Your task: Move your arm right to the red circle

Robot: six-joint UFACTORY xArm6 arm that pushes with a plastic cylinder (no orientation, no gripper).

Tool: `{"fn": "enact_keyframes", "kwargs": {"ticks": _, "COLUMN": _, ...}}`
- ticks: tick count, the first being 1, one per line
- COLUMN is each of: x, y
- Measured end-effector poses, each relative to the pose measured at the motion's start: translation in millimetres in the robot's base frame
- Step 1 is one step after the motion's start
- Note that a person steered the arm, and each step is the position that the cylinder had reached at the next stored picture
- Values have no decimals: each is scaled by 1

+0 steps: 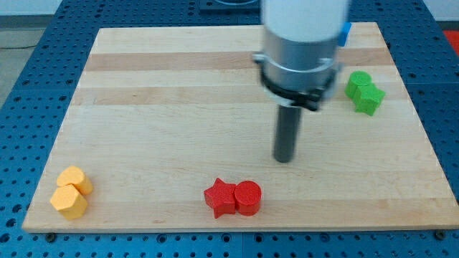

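The red circle (248,198) lies near the view's bottom edge of the wooden board (165,107), touching a red star (220,197) on its left. My tip (285,159) is the lower end of the dark rod. It sits above and to the right of the red circle, apart from it by a short gap.
Two yellow blocks (71,192), one a hexagon, sit at the view's bottom left. Two green blocks (364,92), one a star, sit at the view's right. A blue block (346,32) shows partly behind the arm at the top.
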State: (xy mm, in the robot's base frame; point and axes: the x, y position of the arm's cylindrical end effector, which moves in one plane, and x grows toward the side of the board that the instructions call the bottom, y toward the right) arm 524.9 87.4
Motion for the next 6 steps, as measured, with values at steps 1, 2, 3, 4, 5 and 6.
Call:
{"fn": "enact_keyframes", "kwargs": {"ticks": 1, "x": 45, "y": 41}}
{"fn": "enact_keyframes", "kwargs": {"ticks": 2, "x": 85, "y": 36}}
{"fn": "enact_keyframes", "kwargs": {"ticks": 3, "x": 85, "y": 7}}
{"fn": "enact_keyframes", "kwargs": {"ticks": 4, "x": 83, "y": -11}}
{"fn": "enact_keyframes", "kwargs": {"ticks": 5, "x": 82, "y": -26}}
{"fn": "enact_keyframes", "kwargs": {"ticks": 6, "x": 73, "y": -44}}
